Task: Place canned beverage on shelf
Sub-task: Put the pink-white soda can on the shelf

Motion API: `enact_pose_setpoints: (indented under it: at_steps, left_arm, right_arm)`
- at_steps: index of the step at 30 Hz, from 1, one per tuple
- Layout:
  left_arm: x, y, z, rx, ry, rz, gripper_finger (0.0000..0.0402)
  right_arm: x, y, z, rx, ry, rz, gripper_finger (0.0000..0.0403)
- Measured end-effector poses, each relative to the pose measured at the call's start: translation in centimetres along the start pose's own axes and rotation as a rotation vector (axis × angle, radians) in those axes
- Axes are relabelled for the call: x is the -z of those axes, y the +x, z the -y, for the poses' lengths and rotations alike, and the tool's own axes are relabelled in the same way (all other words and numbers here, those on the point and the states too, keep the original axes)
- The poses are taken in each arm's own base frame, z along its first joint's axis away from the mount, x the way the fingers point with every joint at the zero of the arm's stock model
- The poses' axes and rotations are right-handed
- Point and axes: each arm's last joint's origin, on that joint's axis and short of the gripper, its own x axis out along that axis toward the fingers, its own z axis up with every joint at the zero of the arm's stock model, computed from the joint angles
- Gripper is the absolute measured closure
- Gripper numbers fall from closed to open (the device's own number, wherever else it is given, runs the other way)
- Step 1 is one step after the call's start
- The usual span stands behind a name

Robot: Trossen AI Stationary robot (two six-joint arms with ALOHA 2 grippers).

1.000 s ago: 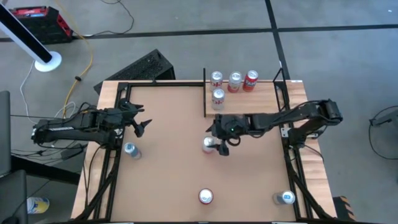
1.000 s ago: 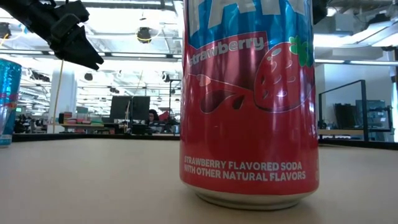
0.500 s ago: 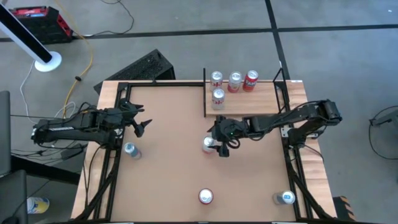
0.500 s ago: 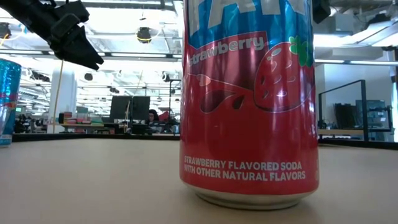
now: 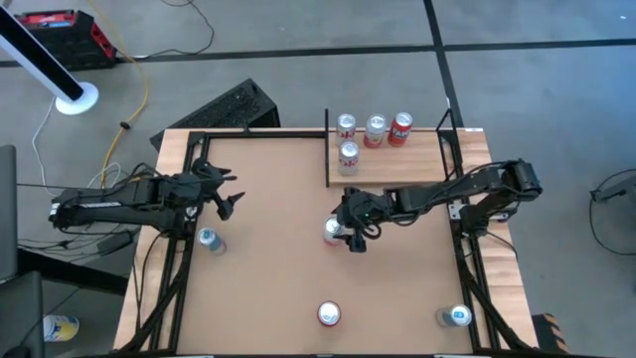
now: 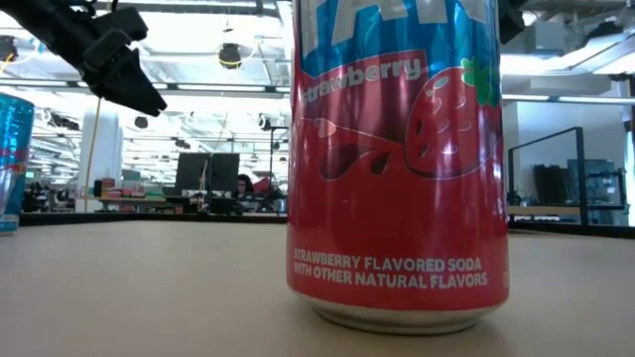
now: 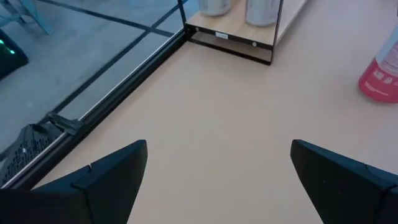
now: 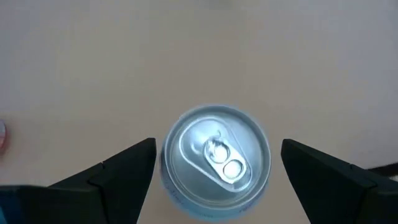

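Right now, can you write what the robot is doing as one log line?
right gripper: open, above silver can, not gripping | left gripper: open, waiting at table's left | shelf: four cans

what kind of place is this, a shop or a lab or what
Most likely a robotics lab or open-plan workspace, not a shop. Two dark robot arms work at a framed wooden table on a bare concrete floor with loose cables, and the low view shows desks with monitors under ceiling strip lights.

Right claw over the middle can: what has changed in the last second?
The right claw sank slightly toward the can, centring open over the silver can, not gripping it. The left claw shifted barely. The four cans on the shelf stayed put.
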Motion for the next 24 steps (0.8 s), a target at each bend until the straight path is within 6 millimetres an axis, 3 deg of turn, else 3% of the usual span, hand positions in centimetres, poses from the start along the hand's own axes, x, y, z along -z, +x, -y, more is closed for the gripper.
enact_pose_setpoints:
  at_steps: [8, 16, 24]
  left_arm:
    - [0.0, 0.3, 0.2, -0.004, 0.009, -0.017, 0.0019]
    - [0.0, 0.3, 0.2, -0.001, 0.01, -0.019, 0.0019]
    - [0.1, 0.3, 0.3, 0.027, 0.01, -0.023, 0.0019]
  right_arm:
    - [0.1, 0.0, -0.2, 0.032, -0.007, -0.01, 0.0046]
    - [0.0, 0.0, -0.3, 0.056, -0.005, -0.002, 0.0135]
    - [-0.3, -1.0, -0.2, 0.106, -0.011, 0.017, 0.0137]
